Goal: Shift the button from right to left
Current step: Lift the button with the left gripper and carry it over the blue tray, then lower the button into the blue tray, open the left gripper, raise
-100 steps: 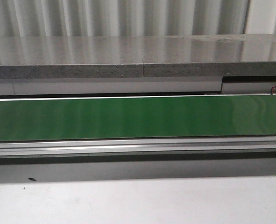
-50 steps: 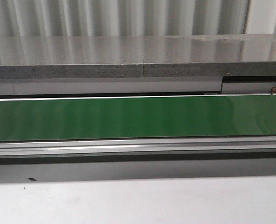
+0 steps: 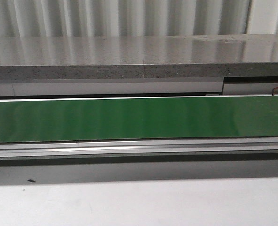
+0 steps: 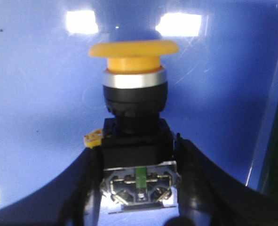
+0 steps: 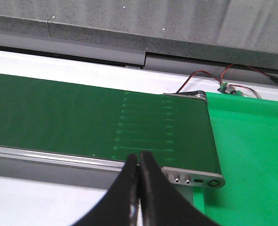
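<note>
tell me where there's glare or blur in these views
Left wrist view: two bright light reflections on the glossy blue surface behind the yellow-capped push button; its black body is soft. Front view: pale vertical sheen bands on the green conveyor belt. Right wrist view: the black fingers are out of focus.

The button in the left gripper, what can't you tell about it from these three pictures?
- Front view: the button and both arms lie outside the frame; only the green belt shows.
- Left wrist view: the button sits between the left gripper fingers, but its underside is turned out of the camera's sight.
- Left wrist view: the glossy blue surface behind it cannot be identified.
- Right wrist view: the right gripper is shut and empty; no button visible.
</note>
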